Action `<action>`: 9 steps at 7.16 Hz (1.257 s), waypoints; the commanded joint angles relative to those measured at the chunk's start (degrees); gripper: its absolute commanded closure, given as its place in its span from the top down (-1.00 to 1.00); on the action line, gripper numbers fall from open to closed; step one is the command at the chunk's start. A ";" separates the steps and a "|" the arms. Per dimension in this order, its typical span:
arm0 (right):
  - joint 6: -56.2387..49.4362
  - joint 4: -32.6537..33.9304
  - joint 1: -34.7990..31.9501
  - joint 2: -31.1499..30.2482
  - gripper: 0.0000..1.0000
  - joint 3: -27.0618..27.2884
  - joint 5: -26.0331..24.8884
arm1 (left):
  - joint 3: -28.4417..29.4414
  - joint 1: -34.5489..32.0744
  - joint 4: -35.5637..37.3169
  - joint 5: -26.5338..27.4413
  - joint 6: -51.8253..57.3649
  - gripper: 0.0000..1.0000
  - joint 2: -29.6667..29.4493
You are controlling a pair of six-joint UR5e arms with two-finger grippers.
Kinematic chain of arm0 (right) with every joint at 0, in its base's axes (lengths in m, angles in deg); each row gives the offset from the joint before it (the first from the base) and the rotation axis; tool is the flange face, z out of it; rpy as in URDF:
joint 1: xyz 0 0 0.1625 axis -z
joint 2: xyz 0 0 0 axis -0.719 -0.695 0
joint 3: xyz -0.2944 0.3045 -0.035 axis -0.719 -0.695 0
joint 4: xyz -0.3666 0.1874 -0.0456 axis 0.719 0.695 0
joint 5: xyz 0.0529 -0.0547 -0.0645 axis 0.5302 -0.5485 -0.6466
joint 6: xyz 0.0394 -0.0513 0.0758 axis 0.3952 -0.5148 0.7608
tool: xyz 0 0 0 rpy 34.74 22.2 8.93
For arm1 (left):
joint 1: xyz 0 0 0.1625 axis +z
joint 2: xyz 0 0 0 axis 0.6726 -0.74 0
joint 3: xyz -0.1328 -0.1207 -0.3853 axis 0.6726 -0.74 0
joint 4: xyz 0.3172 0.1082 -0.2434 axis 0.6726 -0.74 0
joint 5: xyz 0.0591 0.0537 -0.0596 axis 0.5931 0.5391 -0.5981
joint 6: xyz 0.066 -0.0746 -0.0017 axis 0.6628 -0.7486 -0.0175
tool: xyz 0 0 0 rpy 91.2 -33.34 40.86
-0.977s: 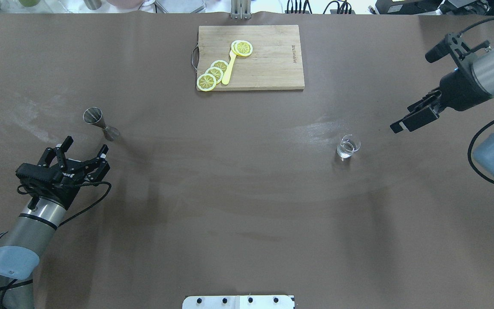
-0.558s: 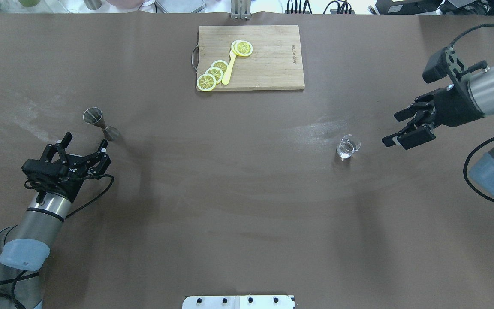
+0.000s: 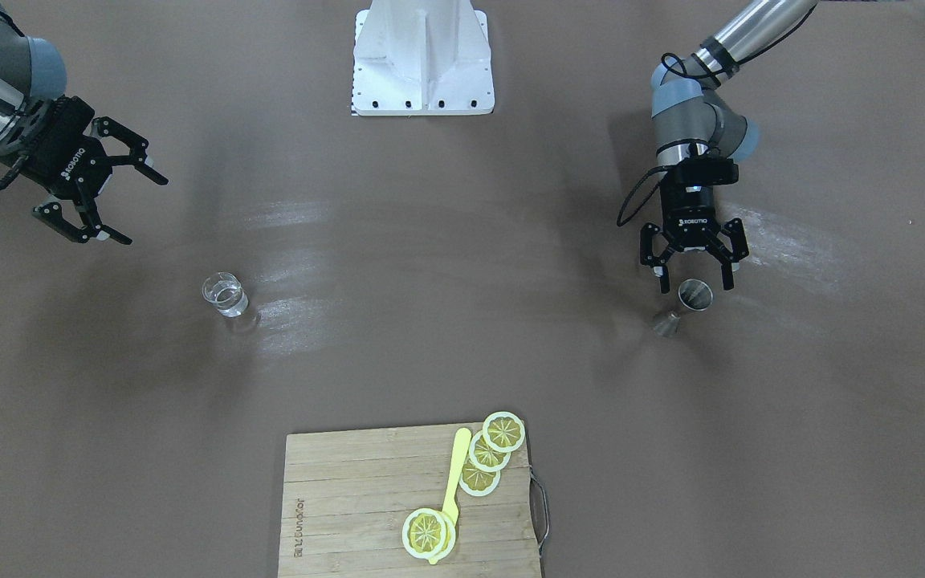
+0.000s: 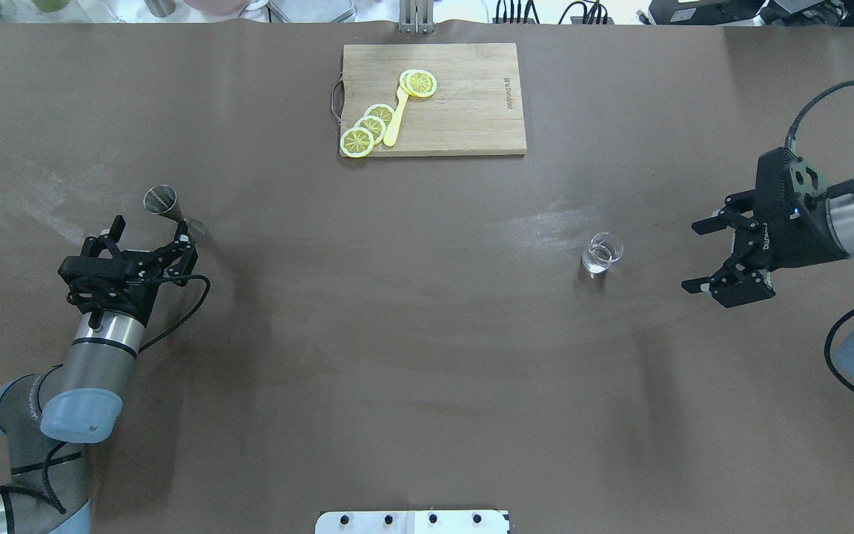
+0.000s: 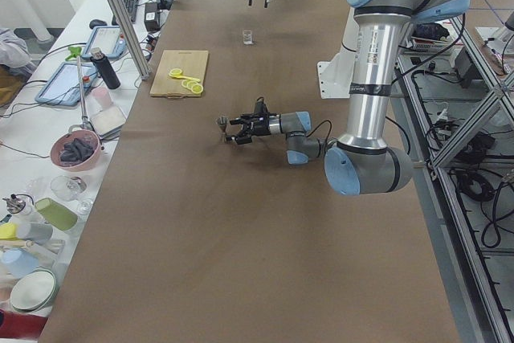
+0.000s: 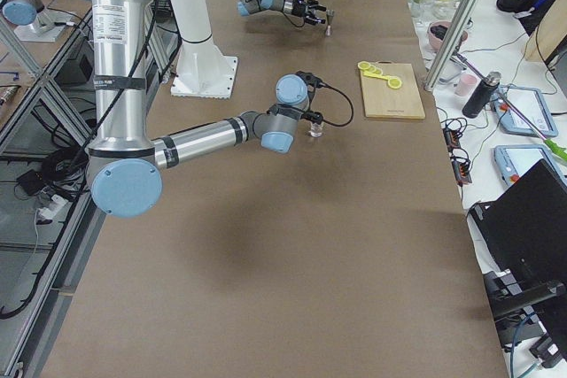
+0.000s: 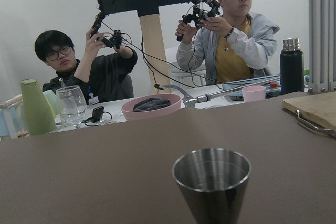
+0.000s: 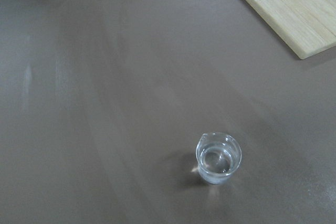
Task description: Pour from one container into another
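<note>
The steel jigger [image 4: 165, 205] stands upright at the table's left, filling the lower middle of the left wrist view [image 7: 212, 182]. My left gripper [image 4: 151, 230] is open and level with it, fingertips just short of the jigger [image 3: 693, 297] and not touching. The clear glass [image 4: 602, 254] holds a little clear liquid and stands alone at the right; it also shows in the right wrist view [image 8: 218, 158]. My right gripper [image 4: 692, 257] is open, pointing at the glass [image 3: 225, 295] from a hand's width away.
A wooden cutting board [image 4: 471, 111] with lemon slices [image 4: 368, 130] and a yellow utensil lies at the far middle. The robot's white base plate [image 4: 412, 521] sits at the near edge. Brown cloth covers the table between jigger and glass.
My left gripper has advanced to the jigger. My right gripper has come nearer, dropped and turned, and now faces the glass. Both stay open; jigger and glass have not moved.
</note>
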 commanded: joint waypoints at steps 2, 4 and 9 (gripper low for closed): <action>-14.35 -11.98 0.94 -0.22 1.00 -9.40 -1.40 | -0.15 0.51 12.49 5.41 -9.54 0.86 -0.61; -13.93 -15.17 2.18 1.53 1.00 -12.59 -0.97 | 0.37 1.21 12.72 5.17 -13.85 0.86 -2.01; -13.75 -16.22 3.06 6.97 0.98 -18.03 -0.79 | 3.96 1.04 12.80 4.90 -16.24 0.79 -5.44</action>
